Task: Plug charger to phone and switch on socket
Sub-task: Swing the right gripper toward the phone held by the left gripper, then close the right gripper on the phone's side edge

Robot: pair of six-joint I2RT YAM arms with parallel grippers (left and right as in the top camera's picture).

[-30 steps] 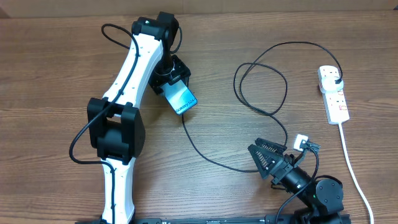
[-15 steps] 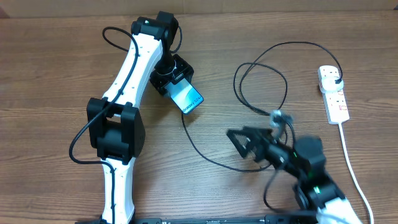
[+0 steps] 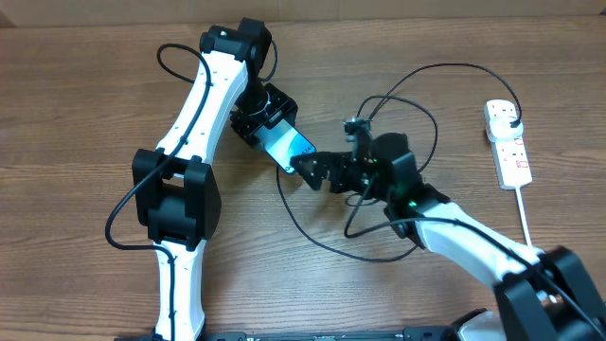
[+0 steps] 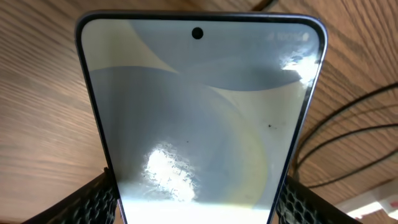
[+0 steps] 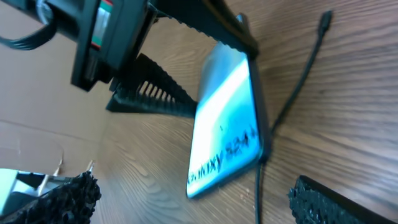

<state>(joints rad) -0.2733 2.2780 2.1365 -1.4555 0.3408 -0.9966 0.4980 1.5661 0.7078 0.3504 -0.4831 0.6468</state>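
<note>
Overhead: right gripper [image 3: 309, 172], jaws wide apart and empty, has swung across to the phone [image 3: 289, 148], which the left gripper [image 3: 272, 133] clamps.
Left wrist: phone fills the view, gripped at both edges.
Right wrist: charger [image 5: 292, 93] lies loose beside the phone (not yet plugged in).

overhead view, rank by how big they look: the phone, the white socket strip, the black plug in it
1. socket: longest and largest.
2. phone: looks smaller, but it is tilted, lifted toward the camera and partly covered, so this is unsure.
3. black plug: clearly smallest.
</note>
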